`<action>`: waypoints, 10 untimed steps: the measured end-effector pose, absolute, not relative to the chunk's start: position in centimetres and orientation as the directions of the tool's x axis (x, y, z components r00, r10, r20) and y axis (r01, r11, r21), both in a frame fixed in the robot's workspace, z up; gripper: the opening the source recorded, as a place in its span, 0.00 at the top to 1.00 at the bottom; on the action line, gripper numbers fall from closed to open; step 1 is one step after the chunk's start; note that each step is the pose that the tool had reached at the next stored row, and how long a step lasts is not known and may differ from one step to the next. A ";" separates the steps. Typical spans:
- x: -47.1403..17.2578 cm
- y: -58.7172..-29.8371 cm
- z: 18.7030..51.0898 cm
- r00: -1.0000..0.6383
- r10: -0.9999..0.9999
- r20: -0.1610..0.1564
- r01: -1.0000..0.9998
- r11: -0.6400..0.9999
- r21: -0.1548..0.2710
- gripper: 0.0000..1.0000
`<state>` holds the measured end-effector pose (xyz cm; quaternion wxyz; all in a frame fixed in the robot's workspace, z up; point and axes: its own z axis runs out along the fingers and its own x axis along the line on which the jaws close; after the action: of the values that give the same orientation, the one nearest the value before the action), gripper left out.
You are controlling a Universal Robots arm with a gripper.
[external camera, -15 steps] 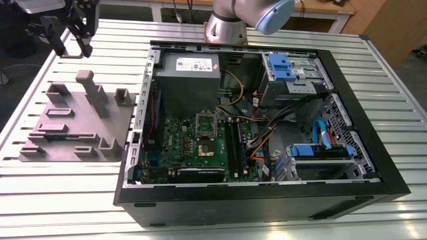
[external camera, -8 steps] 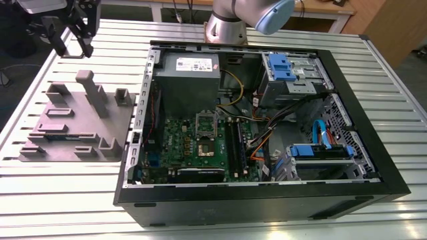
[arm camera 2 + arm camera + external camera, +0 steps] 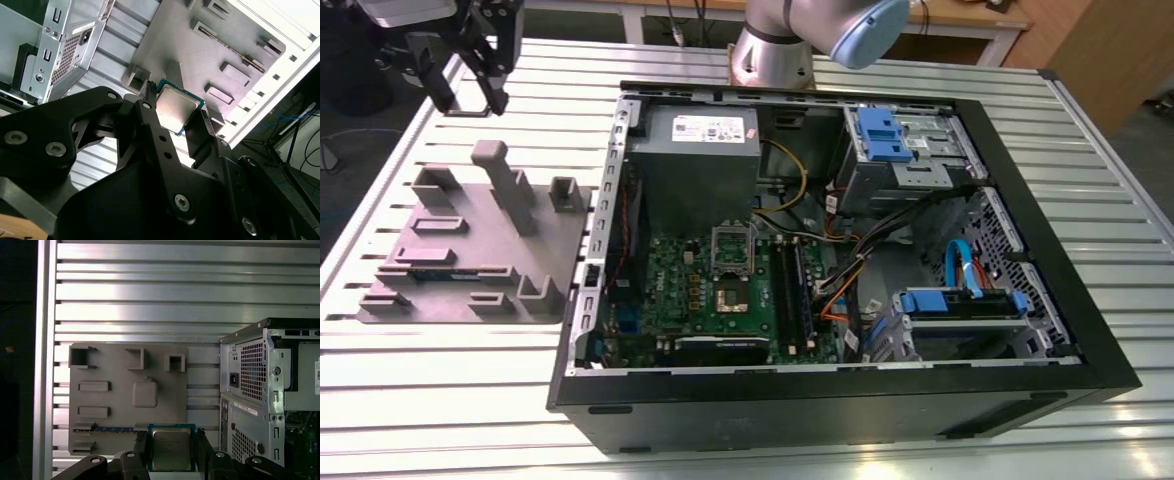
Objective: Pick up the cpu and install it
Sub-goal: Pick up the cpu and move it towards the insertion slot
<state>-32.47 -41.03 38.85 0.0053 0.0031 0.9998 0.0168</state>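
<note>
Currently held: small flat square silvery-grey cpu (image 3: 171, 452).
Black claw gripper (image 3: 172, 439) pinching its edges, aloft near grey moulded tray (image 3: 120, 412).

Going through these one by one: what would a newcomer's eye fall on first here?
The open computer case takes up the middle of the exterior view, its green motherboard laid bare. In both wrist views the claw is shut on the cpu, gripping the small silvery chip by its edges. The grey moulded tray lies on the slatted table at the exterior view's left of the case.
</note>
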 end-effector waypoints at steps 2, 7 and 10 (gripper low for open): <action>-32.4 -41.0 38.9 -1.000 0.006 -0.011 0.006 0.999 0.034 0.53; -32.0 -41.0 38.8 -1.000 0.006 -0.011 0.006 0.999 0.034 0.53; -31.8 -41.0 38.8 -1.000 0.006 -0.011 0.006 0.999 0.034 0.53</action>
<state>-31.75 -41.02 38.85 0.0053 0.0031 0.9998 0.0168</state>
